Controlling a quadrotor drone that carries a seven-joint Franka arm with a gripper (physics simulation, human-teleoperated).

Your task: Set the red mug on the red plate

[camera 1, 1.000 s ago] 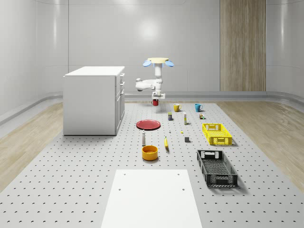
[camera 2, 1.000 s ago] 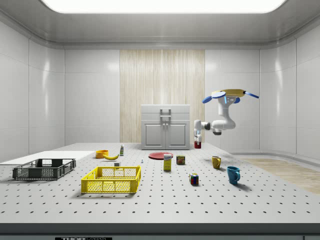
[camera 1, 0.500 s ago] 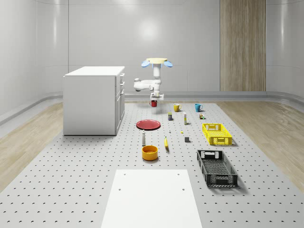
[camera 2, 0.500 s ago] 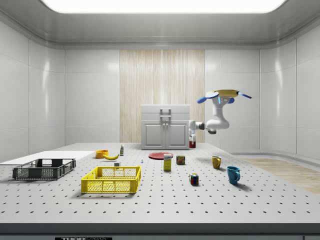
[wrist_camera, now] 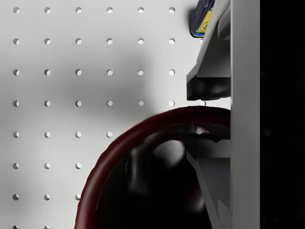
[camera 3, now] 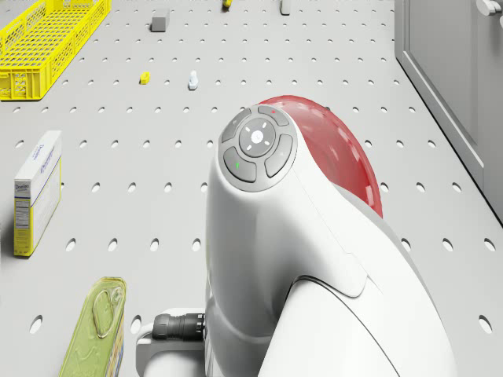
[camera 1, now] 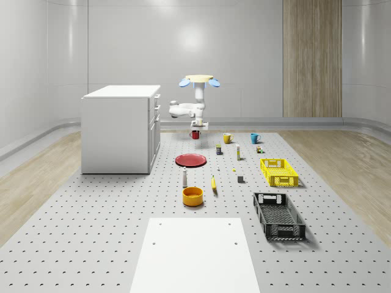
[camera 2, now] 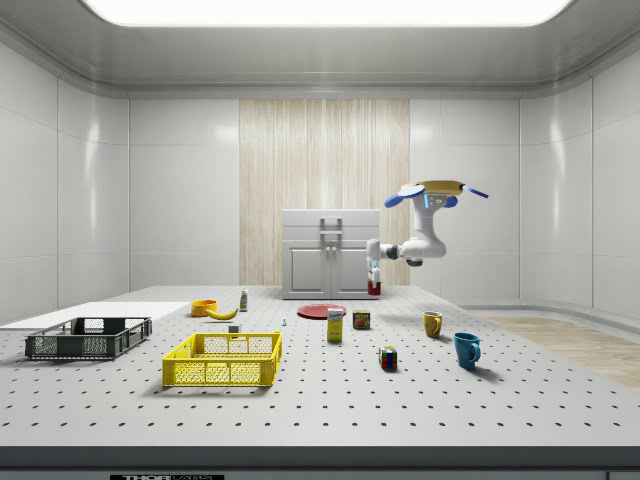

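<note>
The red mug [camera 1: 195,135] hangs in the air under my gripper [camera 1: 195,129], which is shut on its rim. In the wrist view the mug's dark red rim [wrist_camera: 143,138] sits between the two fingers [wrist_camera: 209,88]. The drone [camera 1: 198,79] hovers above the far part of the pegboard floor, beyond the red plate [camera 1: 191,160]. In the side view the mug [camera 2: 373,288] is held above the floor, to the right of the plate [camera 2: 322,311] and beneath the drone [camera 2: 432,190]. The plate [camera 3: 346,157] also shows past my arm in the drone view.
A white cabinet [camera 1: 119,128] stands at the whole-scene view's left, close to the plate. A yellow mug [camera 1: 227,138] and a blue mug [camera 1: 255,138] stand to the right. Nearer the camera are a yellow crate [camera 1: 278,172], a black crate [camera 1: 278,215], an orange bowl [camera 1: 192,196] and a banana [camera 1: 214,183].
The drone, arm and held mug have shifted toward the whole-scene view's left, and leftward in the side view, closer to the plate. The mug stays in the gripper.
</note>
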